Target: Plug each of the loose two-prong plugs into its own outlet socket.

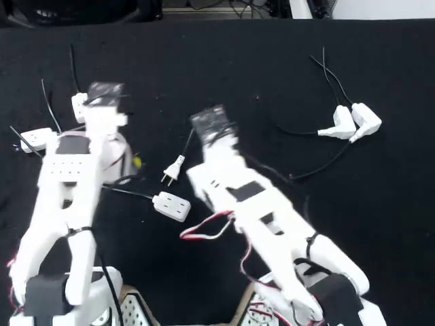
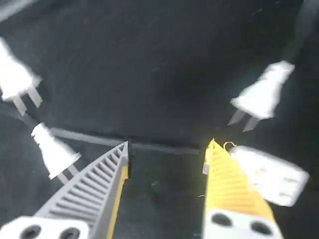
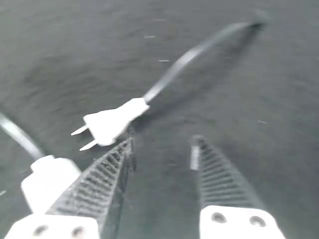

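Note:
A loose white two-prong plug [image 1: 174, 169] lies mid-table, just beyond a white outlet socket [image 1: 171, 206]. My right gripper [image 3: 163, 141] hangs open over the black cloth, and this plug [image 3: 112, 124] lies just off the tip of one finger, prongs toward the socket [image 3: 49, 181]. My left gripper [image 2: 168, 144] is also open and holds nothing. A black cable [image 2: 159, 147] runs across beneath its tips. Around it lie a plug [image 2: 261, 97], a socket [image 2: 273, 175] and two more plugs [image 2: 54, 153] [image 2: 15, 79]. Two more sockets sit at the far left.
Two white pieces [image 1: 353, 122] with black cables lie together at the back right. Thin black cables trail over the cloth. Red and white arm wires [image 1: 207, 231] loop near the front. The table's far edge [image 1: 224, 19] runs along the back.

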`<action>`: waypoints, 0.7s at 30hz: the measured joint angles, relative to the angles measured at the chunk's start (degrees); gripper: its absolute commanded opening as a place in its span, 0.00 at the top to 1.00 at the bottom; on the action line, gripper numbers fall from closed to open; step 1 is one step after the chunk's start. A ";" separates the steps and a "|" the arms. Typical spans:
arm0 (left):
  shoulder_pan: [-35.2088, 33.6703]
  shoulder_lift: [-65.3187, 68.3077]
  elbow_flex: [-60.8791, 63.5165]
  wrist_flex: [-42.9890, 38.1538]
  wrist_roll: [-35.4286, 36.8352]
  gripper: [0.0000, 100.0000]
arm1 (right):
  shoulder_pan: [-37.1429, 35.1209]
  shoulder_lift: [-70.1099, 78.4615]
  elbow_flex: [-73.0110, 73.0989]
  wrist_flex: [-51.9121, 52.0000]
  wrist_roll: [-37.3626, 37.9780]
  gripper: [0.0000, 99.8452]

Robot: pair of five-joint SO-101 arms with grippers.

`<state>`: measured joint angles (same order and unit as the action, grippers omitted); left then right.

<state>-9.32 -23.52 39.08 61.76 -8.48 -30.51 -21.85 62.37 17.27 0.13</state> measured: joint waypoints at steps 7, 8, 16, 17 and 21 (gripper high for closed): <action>-8.79 -2.90 16.79 -15.56 0.00 0.75 | -2.20 6.77 -5.71 0.00 -8.26 0.76; -8.79 -2.99 18.64 -18.20 1.41 0.75 | -2.20 8.79 -7.38 0.00 -10.20 0.76; -8.79 -3.87 27.96 -32.70 10.73 0.75 | -2.73 30.68 -24.79 2.46 -18.90 0.76; -8.79 -3.87 28.04 -33.05 10.90 0.75 | -2.73 32.09 -27.43 4.31 -20.75 0.76; -8.79 -3.87 28.04 -33.76 11.25 0.75 | -2.73 35.52 -35.96 13.80 -25.85 0.82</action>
<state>-18.11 -27.38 67.12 28.00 2.77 -33.23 13.67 26.42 31.08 -25.71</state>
